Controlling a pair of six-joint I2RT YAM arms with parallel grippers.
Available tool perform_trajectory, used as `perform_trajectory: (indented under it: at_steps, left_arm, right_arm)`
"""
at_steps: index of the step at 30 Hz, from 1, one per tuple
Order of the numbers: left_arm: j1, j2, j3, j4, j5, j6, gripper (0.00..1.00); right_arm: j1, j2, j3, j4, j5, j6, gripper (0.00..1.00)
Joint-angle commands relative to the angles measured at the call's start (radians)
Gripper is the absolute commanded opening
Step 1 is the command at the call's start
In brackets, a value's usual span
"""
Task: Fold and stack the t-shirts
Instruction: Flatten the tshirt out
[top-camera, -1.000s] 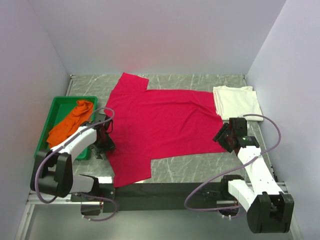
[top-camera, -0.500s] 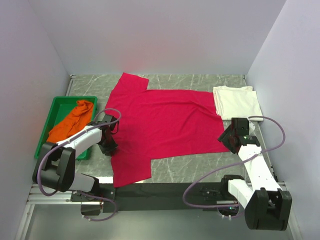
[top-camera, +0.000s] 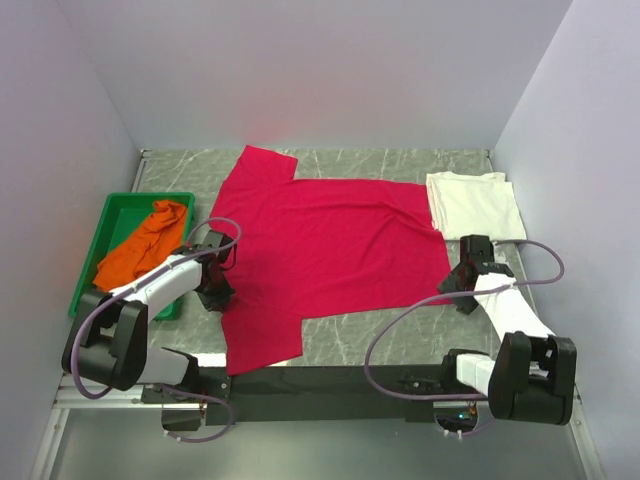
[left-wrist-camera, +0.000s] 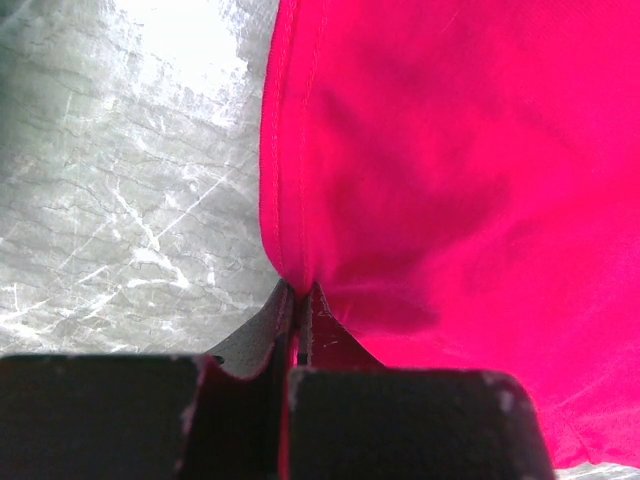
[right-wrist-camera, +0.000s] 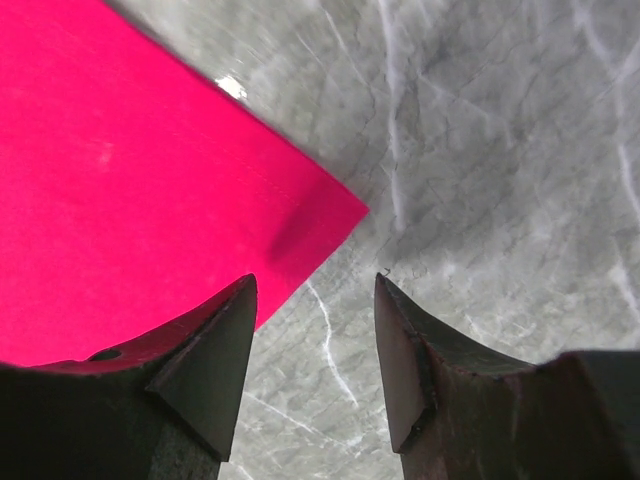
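Note:
A crimson t-shirt (top-camera: 330, 245) lies spread flat across the middle of the table. My left gripper (top-camera: 214, 290) is shut on its left hem, and in the left wrist view the seam (left-wrist-camera: 290, 200) runs down into the closed left gripper (left-wrist-camera: 298, 290). My right gripper (top-camera: 460, 283) hangs open over the bare table just beside the shirt's lower right corner (right-wrist-camera: 335, 215), with nothing between the tips of the right gripper (right-wrist-camera: 315, 285). A folded cream-white t-shirt (top-camera: 474, 204) rests at the back right. An orange t-shirt (top-camera: 143, 245) lies crumpled in the bin.
A green plastic bin (top-camera: 114, 218) stands at the left side of the grey marble table (top-camera: 400, 320). White walls close the table in on the left, back and right.
My left gripper moved in onto the shirt's left hem and shut on it. My right gripper dropped lower toward the table beside the shirt's lower right corner.

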Motion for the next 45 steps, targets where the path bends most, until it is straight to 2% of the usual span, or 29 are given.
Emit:
perform_trajectory:
  at_steps: [1, 18, 21, 22, 23, 24, 28, 32, 45]
  left_arm:
    - [-0.002, -0.030, -0.011, 0.011, -0.007, 0.003, 0.01]
    - [0.013, -0.058, -0.011, 0.011, -0.007, -0.003, 0.01]
    - [0.031, -0.064, -0.008, 0.008, -0.002, -0.001, 0.01]
    - [0.038, -0.069, -0.006, 0.005, 0.002, 0.002, 0.01]
    - [0.044, -0.072, -0.006, 0.002, 0.005, 0.002, 0.01]
    - [0.058, -0.078, -0.005, 0.000, 0.008, 0.002, 0.01]
    - [0.097, -0.128, -0.002, -0.015, 0.038, -0.003, 0.01]
    - [0.160, -0.165, 0.009, -0.046, 0.085, 0.012, 0.01]
    - [0.231, -0.323, 0.071, -0.221, 0.070, 0.046, 0.01]
  right_arm:
    - [-0.009, 0.035, -0.013, 0.057, -0.007, 0.035, 0.57]
    - [-0.021, 0.116, -0.019, 0.151, 0.010, 0.046, 0.46]
    - [-0.023, 0.127, -0.014, 0.148, 0.008, 0.044, 0.34]
    - [-0.023, 0.125, -0.011, 0.143, 0.008, 0.044, 0.25]
    - [-0.023, 0.125, -0.010, 0.132, 0.011, 0.046, 0.22]
    - [-0.023, 0.119, -0.004, 0.126, 0.013, 0.047, 0.14]
    - [-0.024, 0.064, 0.019, 0.060, 0.020, 0.061, 0.00]
    - [-0.029, -0.031, 0.044, -0.033, -0.003, 0.090, 0.00]
    - [-0.036, -0.321, 0.009, -0.205, -0.110, 0.127, 0.00]
